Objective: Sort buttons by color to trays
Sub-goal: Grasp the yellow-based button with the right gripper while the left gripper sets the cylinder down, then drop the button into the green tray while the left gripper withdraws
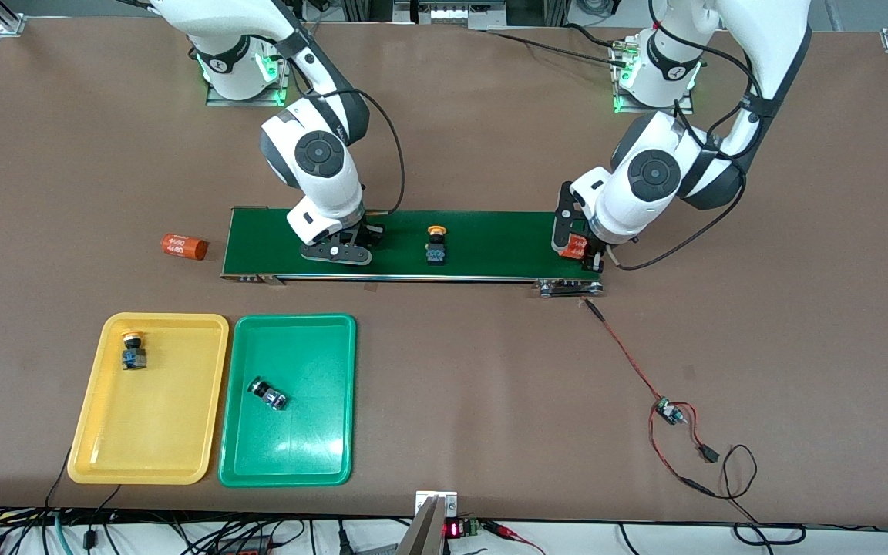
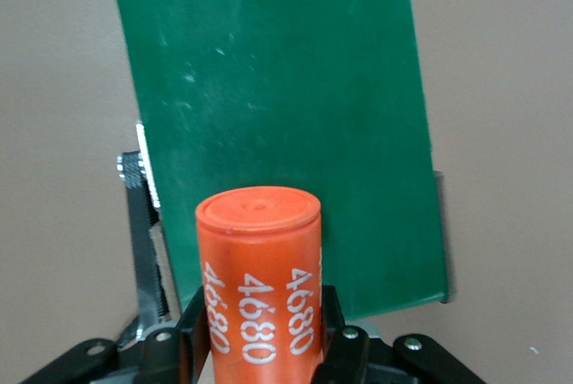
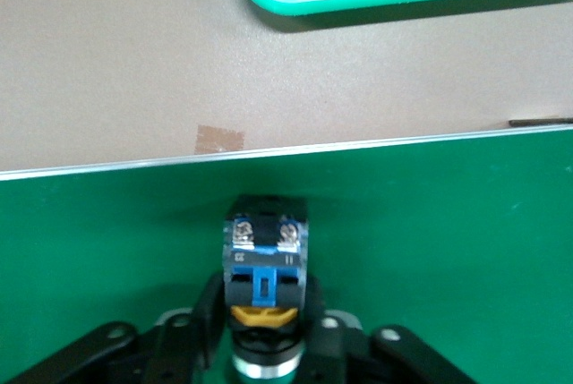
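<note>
Your right gripper (image 3: 264, 335) sits low on the conveyor belt (image 1: 490, 239), fingers clamped on a green-capped button (image 3: 264, 268). Your left gripper (image 2: 264, 348) grips an orange cylinder (image 2: 260, 285) over the belt's end nearest the left arm. You have a yellow-capped button (image 1: 435, 247) standing mid-belt. Nearer the front camera, the yellow tray (image 1: 105, 447) holds one yellow-capped button (image 1: 132, 351), and the green tray (image 1: 313, 432) beside it holds a button lying on its side (image 1: 268, 394). A second orange cylinder (image 1: 183, 247) lies on the brown tabletop (image 1: 490, 385); loose wiring (image 1: 675, 416) trails toward the left arm's end.
</note>
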Available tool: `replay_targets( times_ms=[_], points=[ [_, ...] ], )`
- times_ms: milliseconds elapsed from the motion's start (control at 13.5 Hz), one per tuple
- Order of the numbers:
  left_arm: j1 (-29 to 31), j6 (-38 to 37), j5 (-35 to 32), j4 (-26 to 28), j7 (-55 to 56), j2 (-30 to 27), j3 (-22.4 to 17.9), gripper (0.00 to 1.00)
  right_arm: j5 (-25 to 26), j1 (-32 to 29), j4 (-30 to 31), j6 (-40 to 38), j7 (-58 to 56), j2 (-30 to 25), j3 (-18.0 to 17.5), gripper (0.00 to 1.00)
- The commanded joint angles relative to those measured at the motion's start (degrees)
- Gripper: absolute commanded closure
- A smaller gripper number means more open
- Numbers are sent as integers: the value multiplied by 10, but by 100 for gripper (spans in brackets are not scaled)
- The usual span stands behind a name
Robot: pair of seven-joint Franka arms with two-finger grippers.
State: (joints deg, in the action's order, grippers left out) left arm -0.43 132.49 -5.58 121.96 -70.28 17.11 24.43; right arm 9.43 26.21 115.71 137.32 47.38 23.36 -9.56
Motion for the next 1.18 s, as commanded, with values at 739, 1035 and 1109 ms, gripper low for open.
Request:
replay_targets(
  times_ms=[739,1035,1109],
  points=[
    [-2,-4,0,24,58,-9,30,93,2,-135,-179,-153,-210,-21,2,85],
    [-2,-5,0,24,64,-4,30,77,2,-164,-276,-117,-299,64,2,85],
    [-3,-4,0,24,64,-1,30,73,2,-161,-295,-78,-301,94,1,85]
  ],
)
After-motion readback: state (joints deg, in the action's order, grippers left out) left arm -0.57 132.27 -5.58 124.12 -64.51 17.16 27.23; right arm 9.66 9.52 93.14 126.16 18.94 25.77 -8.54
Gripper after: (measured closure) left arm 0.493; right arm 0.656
